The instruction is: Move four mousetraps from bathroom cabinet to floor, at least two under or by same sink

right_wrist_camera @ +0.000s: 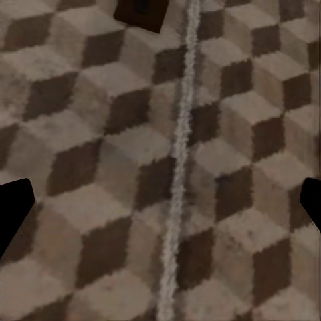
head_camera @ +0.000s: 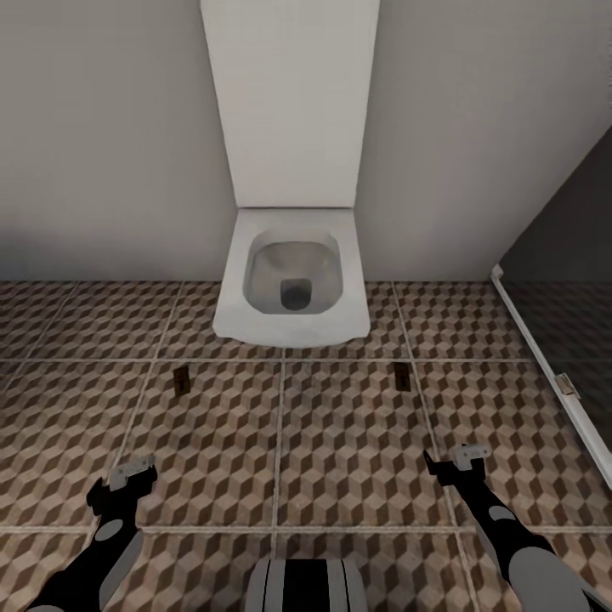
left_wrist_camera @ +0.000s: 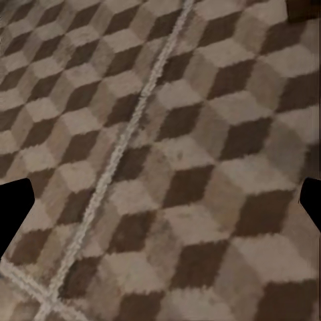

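The bathroom floor [head_camera: 340,442] (cube-patterned tiles, pale grout) ran to a grey wall where a white toilet [head_camera: 293,280] hung. Two mousetraps lay on it in front of the bowl, one [head_camera: 181,381] left, one [head_camera: 401,375] right. The left gripper [head_camera: 129,478] and right gripper [head_camera: 455,463] hovered spread wide, empty.

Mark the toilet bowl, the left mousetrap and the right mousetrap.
toilet bowl [head_camera: 291,280]: head view, on the inner basin.
left mousetrap [head_camera: 181,381]: head view, middle of the small dark board.
right mousetrap [head_camera: 401,376]: head view, middle of the board.
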{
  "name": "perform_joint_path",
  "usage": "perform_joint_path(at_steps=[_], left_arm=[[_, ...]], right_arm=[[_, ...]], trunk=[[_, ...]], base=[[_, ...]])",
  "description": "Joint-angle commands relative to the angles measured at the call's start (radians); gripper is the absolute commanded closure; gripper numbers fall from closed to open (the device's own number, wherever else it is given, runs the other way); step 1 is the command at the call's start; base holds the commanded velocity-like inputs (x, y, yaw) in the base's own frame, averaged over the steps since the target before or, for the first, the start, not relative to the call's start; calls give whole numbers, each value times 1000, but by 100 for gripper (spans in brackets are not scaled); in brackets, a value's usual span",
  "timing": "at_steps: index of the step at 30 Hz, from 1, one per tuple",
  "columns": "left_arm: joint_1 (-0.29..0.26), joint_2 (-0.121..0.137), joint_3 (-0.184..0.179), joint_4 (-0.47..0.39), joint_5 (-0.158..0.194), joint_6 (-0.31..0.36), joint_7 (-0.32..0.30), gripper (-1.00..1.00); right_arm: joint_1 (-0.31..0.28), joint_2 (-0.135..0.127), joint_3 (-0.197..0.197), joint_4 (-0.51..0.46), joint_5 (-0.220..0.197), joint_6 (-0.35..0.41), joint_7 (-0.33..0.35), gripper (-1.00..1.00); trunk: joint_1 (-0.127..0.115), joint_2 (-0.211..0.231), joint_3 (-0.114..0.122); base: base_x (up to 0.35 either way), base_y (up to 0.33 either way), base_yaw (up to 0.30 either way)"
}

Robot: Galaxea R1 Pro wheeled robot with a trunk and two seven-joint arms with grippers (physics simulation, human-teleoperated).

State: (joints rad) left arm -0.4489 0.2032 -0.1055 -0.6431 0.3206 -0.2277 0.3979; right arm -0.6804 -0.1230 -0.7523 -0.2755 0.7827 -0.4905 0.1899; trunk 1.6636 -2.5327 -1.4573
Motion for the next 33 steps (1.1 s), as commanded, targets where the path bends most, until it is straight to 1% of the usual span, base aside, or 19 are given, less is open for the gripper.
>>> perform_joint_path(at_steps=[1, 11, 17, 27, 33], left_arm=[[-1, 1, -8, 0, 11, -5, 7, -100], [-1, 6, -7, 16, 14, -5, 3, -100], [-1, 7, -9, 53, 16, -6, 2, -100], [-1, 1, -13, 73, 17, -5, 1, -100], [-1, -2, -12, 76, 17, -4, 1, -100]], right_arm=[[-1, 0, -9, 0, 3, -3, 8, -100], [-1, 2, -9, 13, 1, -3, 7, -100], [-1, 4, -9, 25, 2, -3, 7, -100], [-1, 5, -11, 41, 1, -3, 4, -100], [-1, 5, -13, 71, -1, -3, 2, -100]], trunk=[[-1, 0, 3], [-5, 2, 42], [-8, 4, 65], [-12, 6, 104], [-15, 8, 127]], base=[[0, 0, 0], [0, 0, 0], [0, 0, 0], [0, 0, 0], [0, 0, 0]])
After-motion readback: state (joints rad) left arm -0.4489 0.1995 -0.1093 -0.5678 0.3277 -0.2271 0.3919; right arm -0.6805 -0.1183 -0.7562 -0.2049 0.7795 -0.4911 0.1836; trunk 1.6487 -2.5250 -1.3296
